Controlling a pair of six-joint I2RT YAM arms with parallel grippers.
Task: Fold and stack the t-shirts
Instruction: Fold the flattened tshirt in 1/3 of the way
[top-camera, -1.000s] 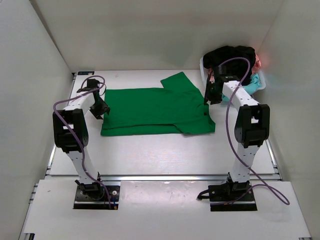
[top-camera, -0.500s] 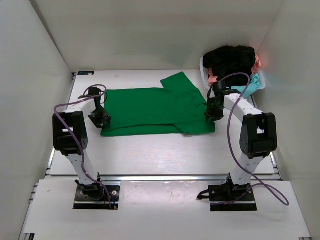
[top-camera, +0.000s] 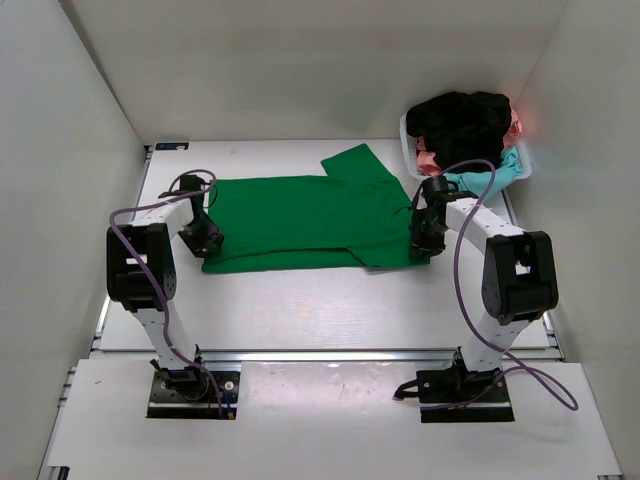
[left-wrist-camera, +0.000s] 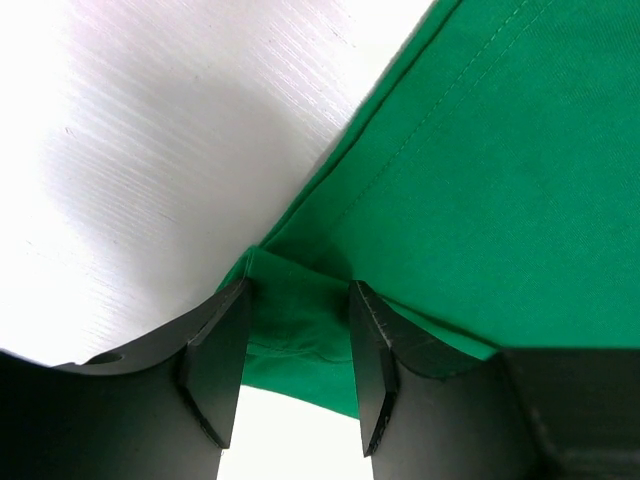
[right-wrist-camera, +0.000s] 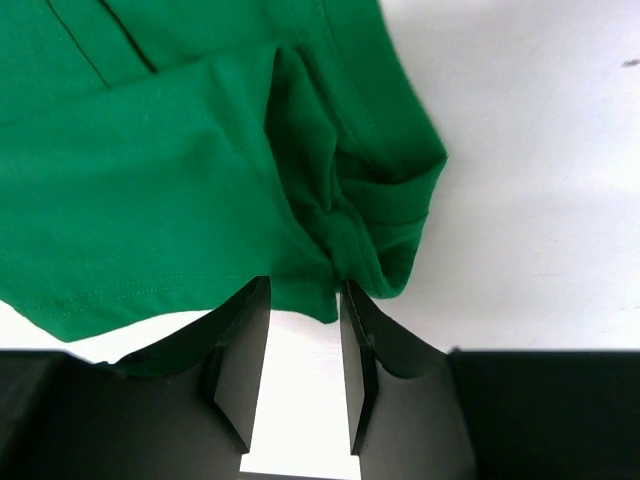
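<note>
A bright green t-shirt lies flat on the white table, one sleeve sticking out at the back. My left gripper is down at its near left corner. In the left wrist view the jaws are open and straddle the bunched corner of the green cloth. My right gripper is down at the near right corner. In the right wrist view the jaws are open, with the folded hem of the green cloth at their tips. Black, pink and light teal t-shirts are heaped at the back right.
The white plastic basket holding the heaped shirts stands in the back right corner, just behind my right arm. White walls close in the left, back and right sides. Bare white table lies in front of the green shirt.
Both grippers have moved toward the near edge of the green shirt and lowered onto its near corners. The shirt has not visibly shifted.
</note>
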